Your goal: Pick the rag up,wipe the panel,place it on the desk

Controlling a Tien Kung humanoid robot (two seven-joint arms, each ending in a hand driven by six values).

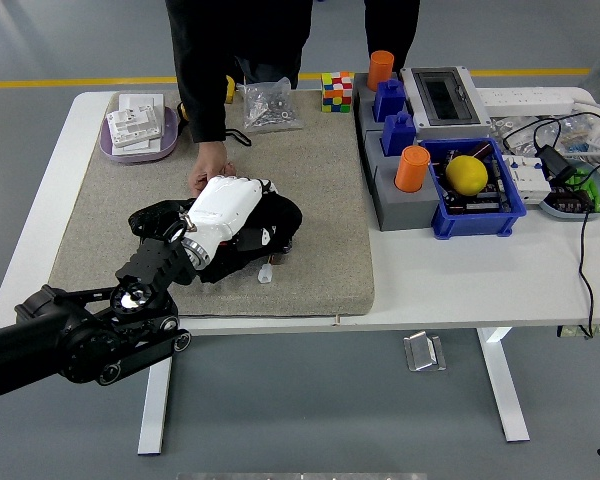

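A black rag point(280, 218) lies bunched on the tan felt panel point(315, 160) that covers the table's left half. My left hand point(242, 208), white-shelled on a black arm, rests on top of the rag with its fingers curled into the cloth, near the panel's middle. Part of the rag point(148, 219) sticks out to the left of my wrist. A person's hand point(207, 178) rests on the panel just behind my hand and touches the rag's far edge. My right arm is out of view.
A purple tray with white boxes point(138, 128), a bag of screws point(271, 106) and a colour cube point(337, 91) stand at the back. Grey blocks with orange cylinders point(412, 168), a blue bin with a yellow ball point(467, 174) and cables point(560, 150) fill the right side.
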